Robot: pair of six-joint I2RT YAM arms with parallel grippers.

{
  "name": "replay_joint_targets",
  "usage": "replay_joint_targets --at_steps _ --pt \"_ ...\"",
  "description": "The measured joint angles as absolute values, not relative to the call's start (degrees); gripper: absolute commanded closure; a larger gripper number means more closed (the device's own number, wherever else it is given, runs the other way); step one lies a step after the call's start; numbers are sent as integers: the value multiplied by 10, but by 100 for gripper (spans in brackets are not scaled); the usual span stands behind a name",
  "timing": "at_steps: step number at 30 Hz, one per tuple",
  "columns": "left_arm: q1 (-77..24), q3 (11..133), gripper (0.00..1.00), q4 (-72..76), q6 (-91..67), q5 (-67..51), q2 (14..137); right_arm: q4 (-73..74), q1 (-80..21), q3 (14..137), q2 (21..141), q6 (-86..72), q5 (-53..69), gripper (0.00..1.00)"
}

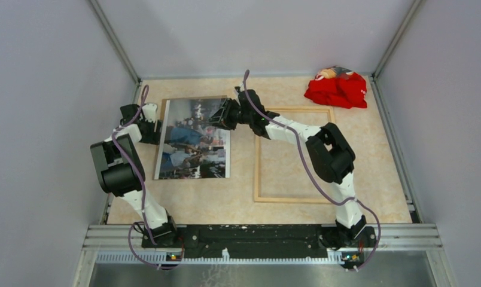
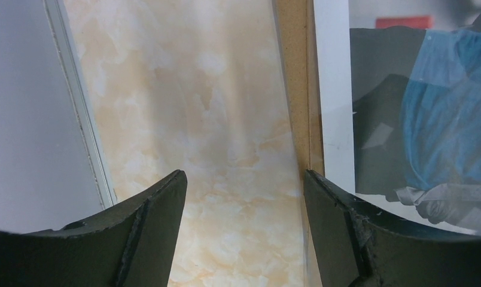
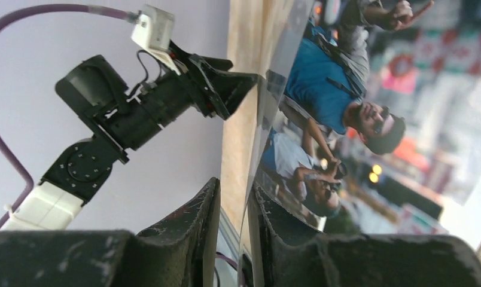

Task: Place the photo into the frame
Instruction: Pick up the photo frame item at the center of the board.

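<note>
The right claw [image 1: 220, 115] pinches a clear sheet raised above the photo [image 1: 193, 143], which lies lengthwise near-to-far, left of the empty frame [image 1: 292, 200], so the transfer should run rightward; the left claw [image 2: 244, 173] stands open at its left edge

No legible text, label, brand or number anywhere in view, only blurred red and pink signage in the street scene printed on the photo [image 3: 370, 119], too soft to read, and no readable print on the red cloth [image 1: 337, 89] at the far corner of the surface [image 1: 244, 191].
</note>
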State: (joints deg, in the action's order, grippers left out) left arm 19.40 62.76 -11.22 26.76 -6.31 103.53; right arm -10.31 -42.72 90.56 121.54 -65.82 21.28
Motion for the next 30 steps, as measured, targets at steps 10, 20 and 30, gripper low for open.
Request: replay_joint_targets --at_steps 10,20,30 --pt "195 644 2 -224 287 -72 1013 -43 -426 957 1219 -624 202 100" --pt "187 738 2 -357 290 -125 964 155 -379 939 1083 -491 209 100" --pt "-49 754 2 -371 245 -128 907 306 -111 712 660 -376 255 100"
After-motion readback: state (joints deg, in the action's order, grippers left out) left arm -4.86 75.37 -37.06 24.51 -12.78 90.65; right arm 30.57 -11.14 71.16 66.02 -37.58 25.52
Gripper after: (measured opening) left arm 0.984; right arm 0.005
